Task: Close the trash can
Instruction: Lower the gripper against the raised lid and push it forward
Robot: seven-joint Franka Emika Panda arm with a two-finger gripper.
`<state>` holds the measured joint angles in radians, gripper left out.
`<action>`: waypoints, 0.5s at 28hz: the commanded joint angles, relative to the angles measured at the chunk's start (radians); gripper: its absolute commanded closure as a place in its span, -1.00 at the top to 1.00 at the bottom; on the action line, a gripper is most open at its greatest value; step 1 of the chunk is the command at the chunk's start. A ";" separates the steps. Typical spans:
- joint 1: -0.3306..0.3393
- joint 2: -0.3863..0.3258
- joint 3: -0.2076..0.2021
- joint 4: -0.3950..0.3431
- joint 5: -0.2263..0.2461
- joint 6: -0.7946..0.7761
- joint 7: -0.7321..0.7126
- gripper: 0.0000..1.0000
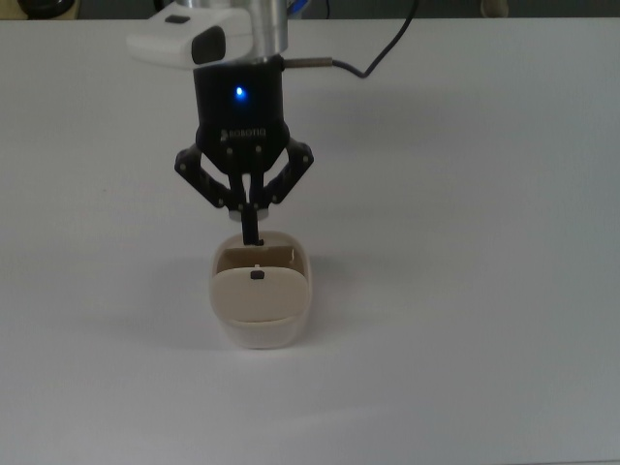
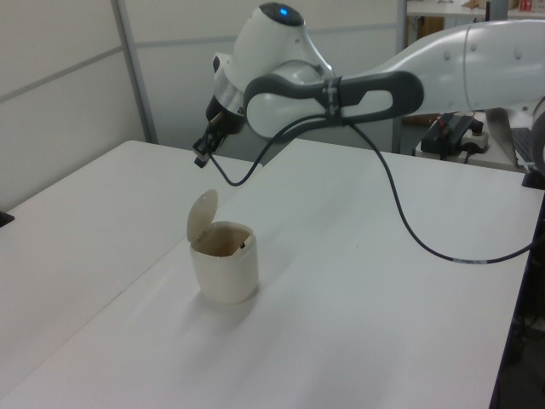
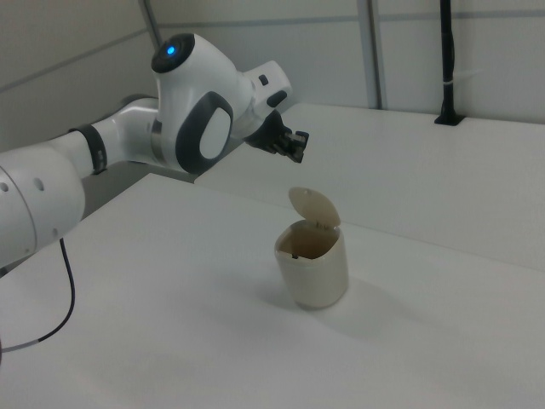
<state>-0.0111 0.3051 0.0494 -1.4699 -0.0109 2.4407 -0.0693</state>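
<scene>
The cream trash can (image 1: 260, 325) (image 2: 225, 266) (image 3: 313, 271) stands open on the white table (image 1: 465, 242). Its flat lid (image 2: 203, 217) (image 3: 313, 207) is hinged up almost upright, and a tiny black knob (image 1: 257, 276) shows on it in the top view. My gripper (image 1: 251, 232) (image 2: 201, 160) (image 3: 298, 143) is shut and holds nothing. It hangs tilted in the air a little above the raised lid, apart from it. In the top view its fingertips cover the can's far rim.
The arm's black cable (image 2: 400, 213) loops over the table at the left view's right. A black post (image 3: 447, 60) stands at the far edge in the right view. Another desk with equipment (image 2: 460, 128) lies beyond the table.
</scene>
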 commanded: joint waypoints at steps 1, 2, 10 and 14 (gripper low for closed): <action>0.002 0.075 0.003 0.023 0.009 0.107 0.011 -1.00; 0.003 0.083 0.001 0.023 0.009 0.118 0.013 -1.00; 0.028 0.158 0.000 0.040 0.009 0.136 0.017 -1.00; 0.028 0.160 0.000 0.043 0.014 0.130 0.019 -1.00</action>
<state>0.0109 0.4447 0.0536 -1.4578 -0.0109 2.5663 -0.0638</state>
